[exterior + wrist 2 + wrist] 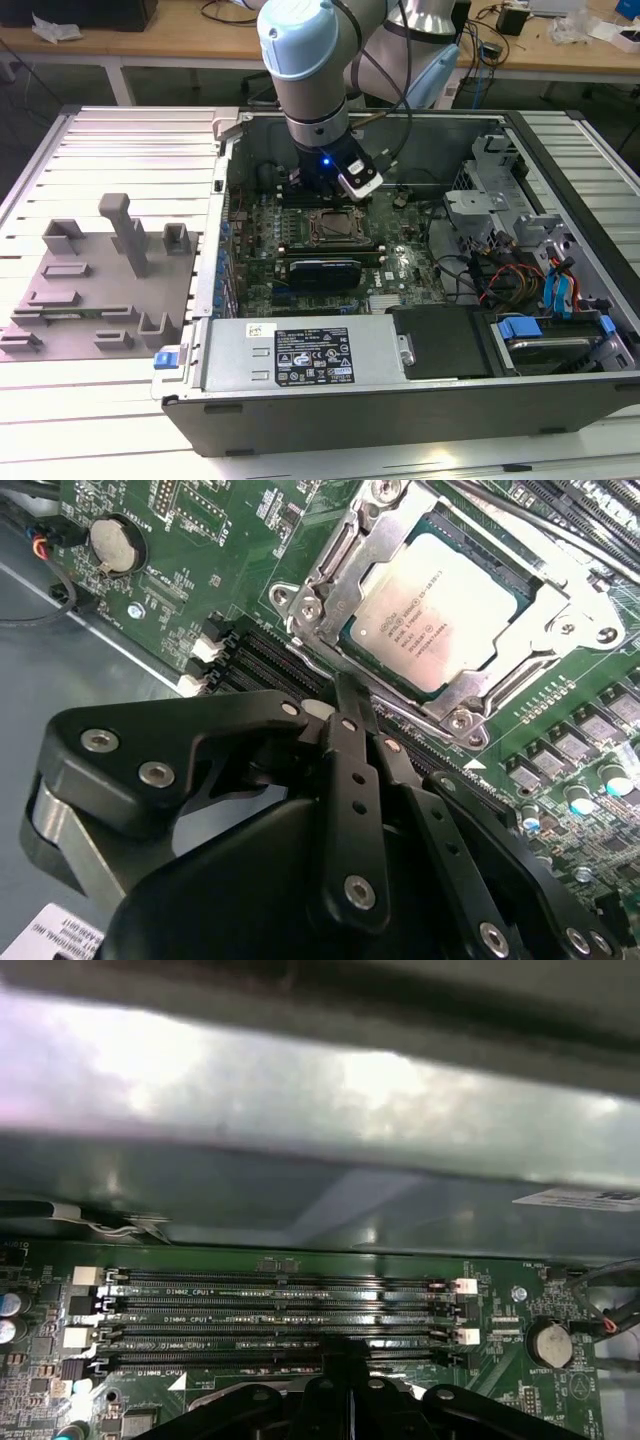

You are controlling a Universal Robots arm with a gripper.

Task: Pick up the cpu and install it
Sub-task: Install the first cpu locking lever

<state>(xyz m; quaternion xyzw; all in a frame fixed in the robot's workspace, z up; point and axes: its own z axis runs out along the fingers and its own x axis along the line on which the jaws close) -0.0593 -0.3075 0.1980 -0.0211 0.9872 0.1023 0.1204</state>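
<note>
The open case (420,400) fills the middle and right of the exterior view, holding the green board (400,262), a drive bay (560,335) at lower right and the socket (338,228) mid-frame, and my cpu (445,610) already lies flat inside that socket's metal frame (330,555), upper right in the second wrist view. Its top is pale silver-grey with small dark print and a dark edge showing round it. My gripper (345,695) hangs just beside the socket over the memory slots (280,1315), fingers pressed together on nothing.
</note>
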